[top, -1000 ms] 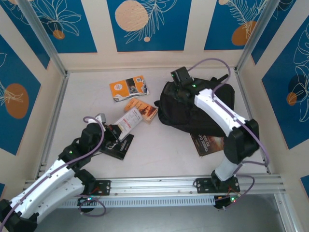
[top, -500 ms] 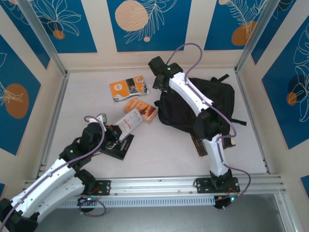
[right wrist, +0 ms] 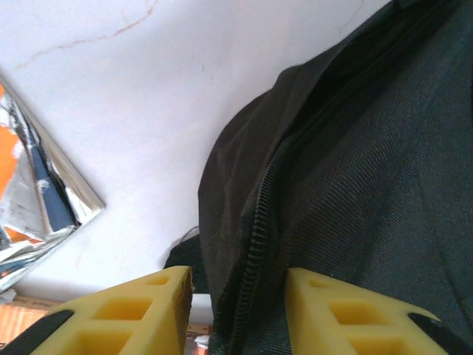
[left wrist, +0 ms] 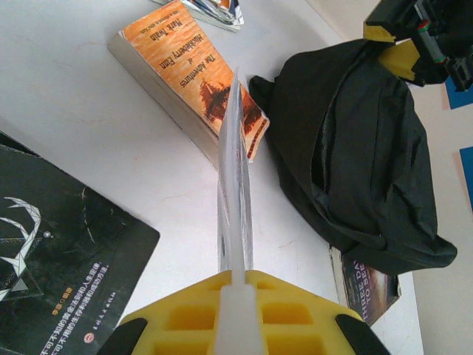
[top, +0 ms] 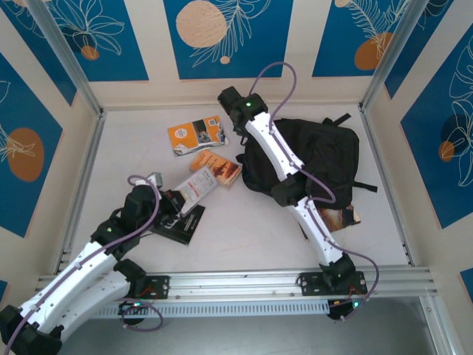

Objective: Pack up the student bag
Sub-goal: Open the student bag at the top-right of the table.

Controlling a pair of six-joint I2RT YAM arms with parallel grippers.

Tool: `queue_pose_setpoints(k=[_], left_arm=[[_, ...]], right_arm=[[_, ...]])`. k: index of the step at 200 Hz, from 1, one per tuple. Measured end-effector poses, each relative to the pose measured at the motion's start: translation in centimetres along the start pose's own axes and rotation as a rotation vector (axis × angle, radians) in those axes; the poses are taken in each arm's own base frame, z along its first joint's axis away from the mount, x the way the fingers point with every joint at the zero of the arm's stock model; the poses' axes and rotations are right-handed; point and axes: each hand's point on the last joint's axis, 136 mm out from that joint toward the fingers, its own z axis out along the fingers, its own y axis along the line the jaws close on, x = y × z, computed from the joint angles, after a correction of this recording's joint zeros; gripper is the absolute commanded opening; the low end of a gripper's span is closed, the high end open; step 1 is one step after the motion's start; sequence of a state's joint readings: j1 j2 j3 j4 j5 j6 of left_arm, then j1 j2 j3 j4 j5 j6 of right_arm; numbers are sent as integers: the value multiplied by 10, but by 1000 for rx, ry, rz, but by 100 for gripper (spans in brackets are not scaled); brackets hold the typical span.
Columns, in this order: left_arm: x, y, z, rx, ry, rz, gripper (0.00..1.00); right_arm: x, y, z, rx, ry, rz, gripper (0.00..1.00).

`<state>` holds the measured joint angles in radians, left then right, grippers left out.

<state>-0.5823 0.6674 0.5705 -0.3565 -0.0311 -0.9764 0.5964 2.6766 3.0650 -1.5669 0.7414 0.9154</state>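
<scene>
Left hand [left wrist: 235, 296] pinches a thin booklet [left wrist: 233, 170]; right hand [right wrist: 238, 296], half-parted, straddles the zipper [right wrist: 255, 244] of the student bag [right wrist: 369, 148]

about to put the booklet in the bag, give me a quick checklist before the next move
1. Left gripper holds booklet: ok, shut on its edge.
2. Right gripper grips bag: not ok, jaws apart astride the zipper.
3. Bag mouth open enough: cannot tell, it shows as a narrow dark slit.
4. Low path to bag: not ok, orange book lies between.
5. Right arm out of the way: not ok, it stretches across the bag.
</scene>
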Motion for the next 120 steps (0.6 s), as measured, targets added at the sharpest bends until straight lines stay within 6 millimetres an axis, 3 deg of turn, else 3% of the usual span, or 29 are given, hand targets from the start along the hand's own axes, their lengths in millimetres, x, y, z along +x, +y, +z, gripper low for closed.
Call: queue_pose_setpoints(k=[33, 68, 99, 120], left_arm=[[-1, 1, 0, 0, 3, 4, 0], [0, 1, 0, 1, 10, 2, 0], [0, 2, 0, 1, 11, 0, 0], [0, 2, 0, 0, 14, 1, 0]], right_arm=[[5, -4, 7, 30, 9, -17, 29], [6, -8, 6, 53, 4, -37, 10], [3, -10, 5, 75, -24, -56, 0], [0, -11, 1, 100, -64, -93, 0]])
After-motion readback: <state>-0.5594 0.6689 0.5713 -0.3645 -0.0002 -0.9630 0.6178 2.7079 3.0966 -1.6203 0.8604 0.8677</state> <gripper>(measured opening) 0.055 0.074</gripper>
